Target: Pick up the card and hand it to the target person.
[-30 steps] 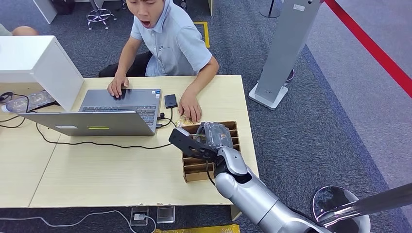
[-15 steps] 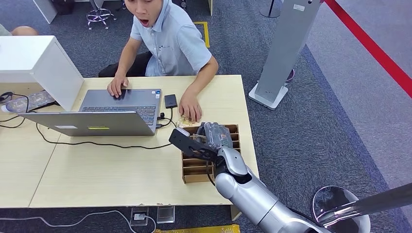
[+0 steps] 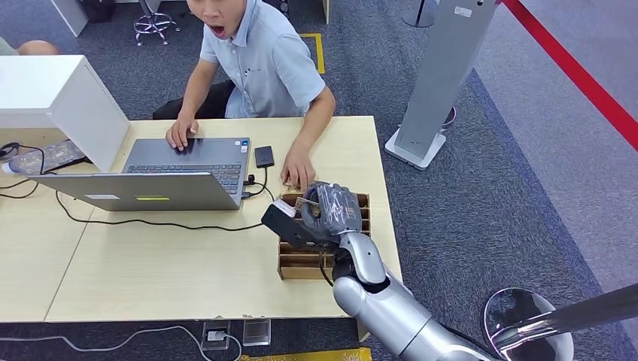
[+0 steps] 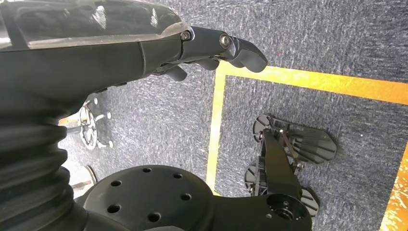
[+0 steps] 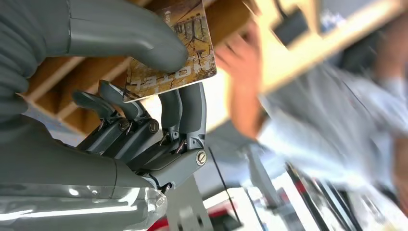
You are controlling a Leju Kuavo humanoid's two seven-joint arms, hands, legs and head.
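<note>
Even, bright overhead light is seen throughout; in the right wrist view the person (image 5: 332, 110) toward 3 o'clock is heavily motion-blurred.

Smooth pale wood-grain tabletop (image 3: 188, 278), brown slotted cardboard-like organiser box (image 3: 301, 263), glossy printed brown-and-yellow paper card (image 5: 168, 48) pinched by matt grey plastic right hand (image 5: 144, 96), satin silver metal forearm (image 3: 391, 308), rough grey carpet floor (image 3: 489, 188), matt silver laptop (image 3: 150, 188).

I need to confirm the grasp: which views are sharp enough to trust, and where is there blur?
Right wrist view: the card and right hand are sharp, the person behind is badly smeared. Head view: evenly lit and crisp, desk clear. Left wrist view: sharp, with a glare streak on the left hand.
</note>
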